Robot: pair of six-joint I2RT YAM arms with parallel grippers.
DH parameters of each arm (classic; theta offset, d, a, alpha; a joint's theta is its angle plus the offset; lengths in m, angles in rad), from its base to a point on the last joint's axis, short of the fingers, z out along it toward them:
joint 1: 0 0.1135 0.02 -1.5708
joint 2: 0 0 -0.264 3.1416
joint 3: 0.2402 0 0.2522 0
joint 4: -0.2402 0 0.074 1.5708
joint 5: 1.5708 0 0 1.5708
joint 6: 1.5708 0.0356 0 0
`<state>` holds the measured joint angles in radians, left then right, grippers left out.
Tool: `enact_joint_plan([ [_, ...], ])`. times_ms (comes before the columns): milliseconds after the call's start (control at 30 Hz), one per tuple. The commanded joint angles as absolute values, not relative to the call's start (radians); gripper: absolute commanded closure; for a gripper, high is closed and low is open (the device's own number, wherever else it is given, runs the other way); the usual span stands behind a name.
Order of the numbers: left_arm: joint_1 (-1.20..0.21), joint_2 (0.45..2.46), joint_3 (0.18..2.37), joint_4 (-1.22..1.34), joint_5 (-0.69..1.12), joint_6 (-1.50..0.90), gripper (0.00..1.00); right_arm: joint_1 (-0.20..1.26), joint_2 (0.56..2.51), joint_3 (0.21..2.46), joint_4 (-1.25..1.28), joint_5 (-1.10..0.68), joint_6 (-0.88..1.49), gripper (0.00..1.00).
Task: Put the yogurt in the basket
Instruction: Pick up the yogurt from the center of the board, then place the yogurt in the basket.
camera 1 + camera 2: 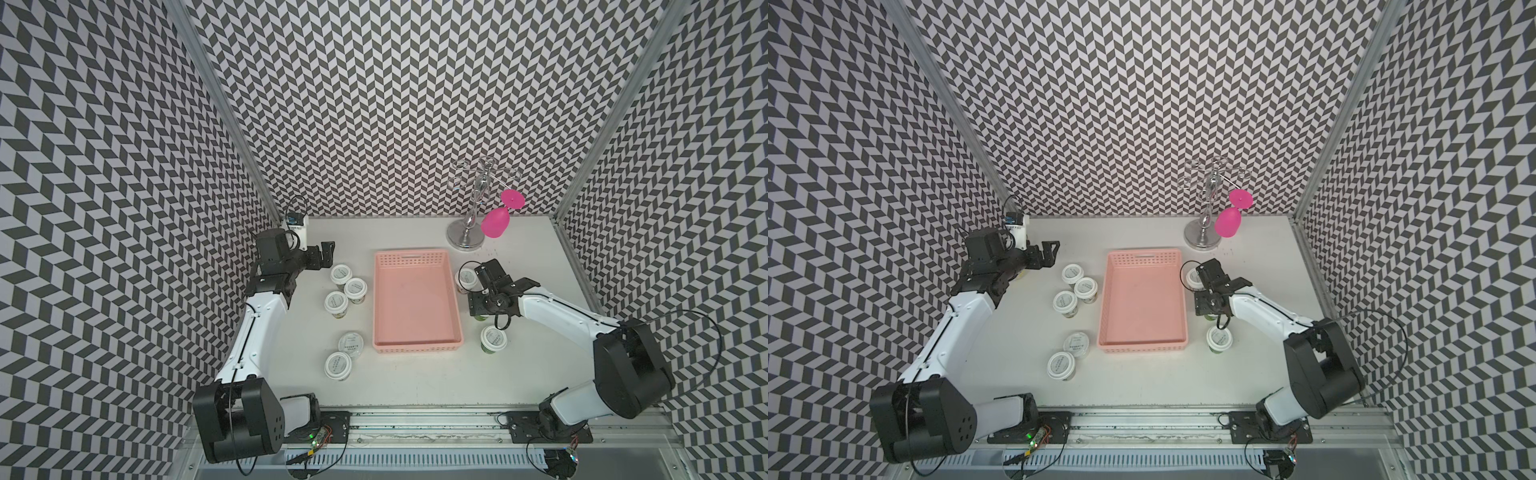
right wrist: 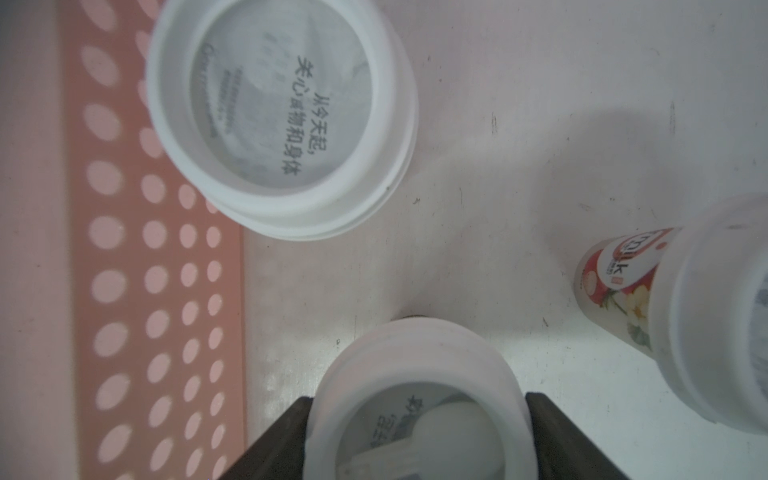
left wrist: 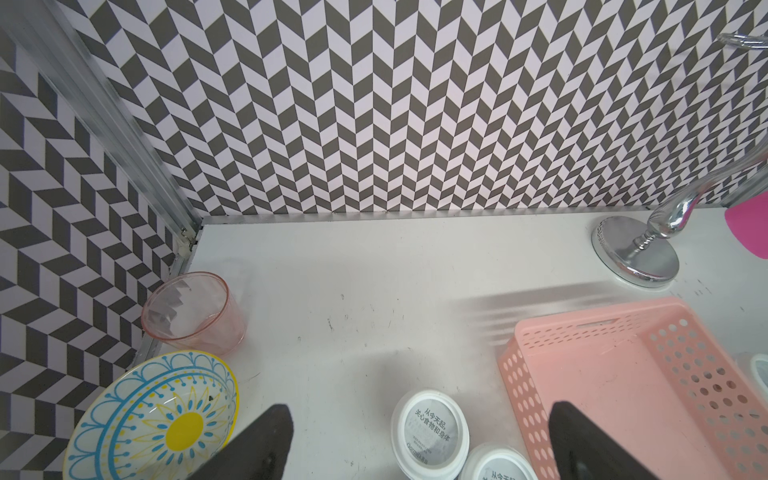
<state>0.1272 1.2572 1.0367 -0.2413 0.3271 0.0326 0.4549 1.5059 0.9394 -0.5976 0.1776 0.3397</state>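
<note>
The pale-pink basket [image 1: 415, 257] [image 1: 1144, 257] lies mid-table with nothing in it. Several yogurt cups stand on the table. Three cluster left of the basket [image 1: 341, 274], two sit nearer the front [image 1: 338, 364], and others stand on its right [image 1: 493, 336]. My right gripper [image 1: 484, 307] [image 2: 417, 401] reaches down over one yogurt cup [image 2: 415, 365] beside the basket wall [image 2: 145, 291]. Its fingers [image 2: 282, 436] flank the cup, but the lid rim covers the tips and hides any contact. My left gripper [image 1: 322, 254] [image 3: 419, 407] is open above a left-hand cup [image 3: 432, 432].
A chrome glass rack [image 1: 469, 237] with a hanging pink wine glass [image 1: 496, 222] stands at the back right. A clear pinkish glass [image 3: 191, 311] and a patterned bowl [image 3: 153, 419] sit in the back-left corner. Patterned walls close three sides.
</note>
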Motion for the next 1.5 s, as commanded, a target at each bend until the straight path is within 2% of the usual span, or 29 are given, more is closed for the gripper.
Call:
enact_joint_plan([
  [0,0.135,1.256,1.036,-0.23,0.333,0.038,0.0,0.452,1.497,0.941,-0.578,0.178,0.334,0.22],
  [800,0.135,1.252,1.033,-0.226,0.336,0.034,0.0,0.456,1.442,1.044,-0.691,0.195,0.327,0.23],
  [1200,0.135,1.249,1.033,-0.227,0.336,0.035,0.0,0.48,1.454,1.189,-0.778,0.2,0.311,0.23],
  [1467,0.135,1.247,1.031,-0.225,0.336,0.035,0.0,0.505,1.528,1.339,-0.818,0.183,0.292,0.24],
])
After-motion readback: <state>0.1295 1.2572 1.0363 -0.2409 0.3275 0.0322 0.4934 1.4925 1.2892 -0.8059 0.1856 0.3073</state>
